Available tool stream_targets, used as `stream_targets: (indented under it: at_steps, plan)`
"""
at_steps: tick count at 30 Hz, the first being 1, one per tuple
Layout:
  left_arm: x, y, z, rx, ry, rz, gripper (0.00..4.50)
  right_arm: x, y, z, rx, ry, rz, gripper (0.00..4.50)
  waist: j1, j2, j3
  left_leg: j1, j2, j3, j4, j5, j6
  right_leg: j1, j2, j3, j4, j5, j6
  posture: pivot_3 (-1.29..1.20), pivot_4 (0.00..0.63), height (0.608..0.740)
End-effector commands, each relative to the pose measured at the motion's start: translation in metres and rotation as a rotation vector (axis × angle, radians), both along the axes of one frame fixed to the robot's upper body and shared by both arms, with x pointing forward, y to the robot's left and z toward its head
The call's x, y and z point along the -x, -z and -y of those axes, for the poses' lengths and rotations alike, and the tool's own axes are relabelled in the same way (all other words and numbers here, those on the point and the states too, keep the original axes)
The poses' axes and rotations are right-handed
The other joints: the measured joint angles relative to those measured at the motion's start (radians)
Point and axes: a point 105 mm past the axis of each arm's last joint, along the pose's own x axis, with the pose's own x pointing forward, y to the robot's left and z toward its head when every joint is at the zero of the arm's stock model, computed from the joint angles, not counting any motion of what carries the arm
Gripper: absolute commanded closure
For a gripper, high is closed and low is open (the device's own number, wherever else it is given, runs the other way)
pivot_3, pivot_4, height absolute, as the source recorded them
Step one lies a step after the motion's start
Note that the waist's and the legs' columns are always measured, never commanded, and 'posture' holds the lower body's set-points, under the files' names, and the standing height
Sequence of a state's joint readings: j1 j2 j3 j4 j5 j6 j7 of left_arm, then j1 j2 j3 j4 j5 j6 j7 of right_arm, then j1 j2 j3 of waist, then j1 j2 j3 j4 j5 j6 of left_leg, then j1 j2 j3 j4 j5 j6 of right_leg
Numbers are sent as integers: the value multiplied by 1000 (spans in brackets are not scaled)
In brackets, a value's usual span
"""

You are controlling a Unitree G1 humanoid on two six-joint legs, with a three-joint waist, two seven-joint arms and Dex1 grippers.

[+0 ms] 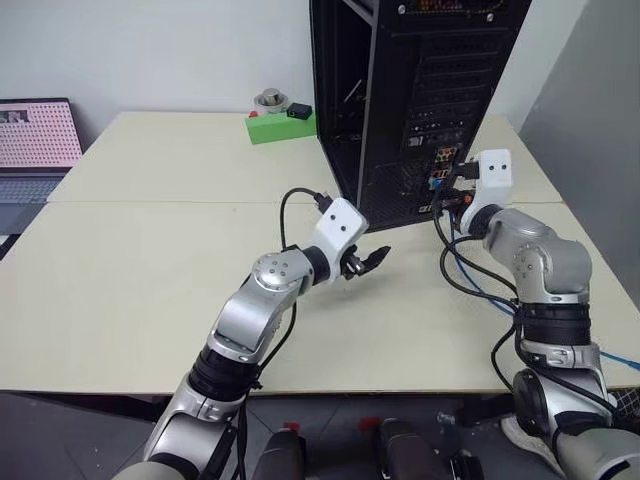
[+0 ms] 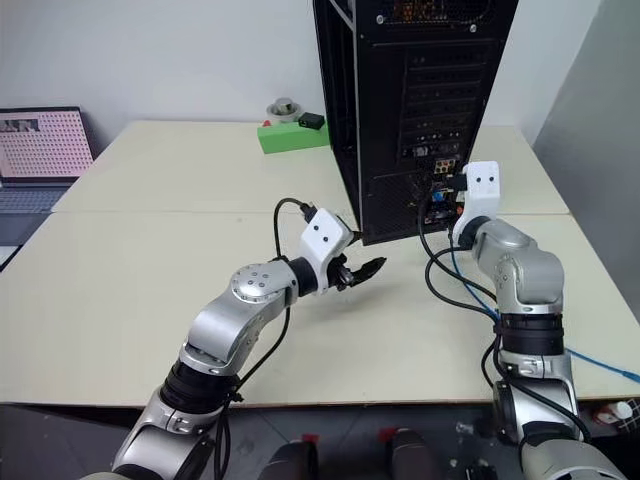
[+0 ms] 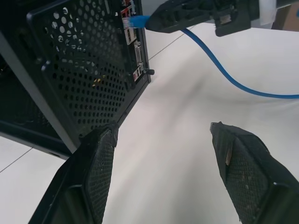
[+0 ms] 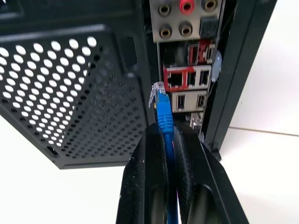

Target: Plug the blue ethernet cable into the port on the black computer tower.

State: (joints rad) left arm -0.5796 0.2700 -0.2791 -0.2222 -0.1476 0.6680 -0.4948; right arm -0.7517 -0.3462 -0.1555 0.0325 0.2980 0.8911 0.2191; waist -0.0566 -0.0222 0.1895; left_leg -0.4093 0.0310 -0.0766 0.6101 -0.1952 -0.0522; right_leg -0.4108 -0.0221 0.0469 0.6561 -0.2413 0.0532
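Beige tabletops (image 1: 150, 280) carry one black computer tower (image 1: 420, 90); no legible writing appears. Right gripper (image 4: 169, 135) is clamped on the one blue ethernet cable (image 4: 164, 114), its clear plug just ahead of the fingertips, close to the port (image 4: 175, 80) but not inserted. Left gripper (image 1: 366, 262) stands open and empty near the tower's base.

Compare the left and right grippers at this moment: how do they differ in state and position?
The left gripper stands open and empty, while the right gripper is shut on the blue ethernet cable just behind its clear plug. The left gripper hovers over the table short of the black computer tower; the right gripper is up at the tower's rear port panel, plug not yet seated. Both have two black fingers.
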Motion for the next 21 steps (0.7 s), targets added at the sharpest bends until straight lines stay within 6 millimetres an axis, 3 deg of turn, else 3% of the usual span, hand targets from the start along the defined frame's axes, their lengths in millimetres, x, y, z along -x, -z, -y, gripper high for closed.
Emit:
stream_targets:
  at_steps: [1, 21]
  plan:
    - [3, -7, 5, 4, 25, 38, 1139, 6, -18, 0, -7, -11, 65, 4500, 0, 0, 0, 0, 0, 0, 0, 0, 0, 0, 0, 0, 0, 0, 0, 0, 150, 740]
    - [3, -5, 5, 4, 24, 35, 1139, -6, -21, 9, -17, 48, 79, 4500, 0, 0, 0, 0, 0, 0, 0, 0, 0, 0, 0, 0, 0, 0, 0, 0, 150, 740]
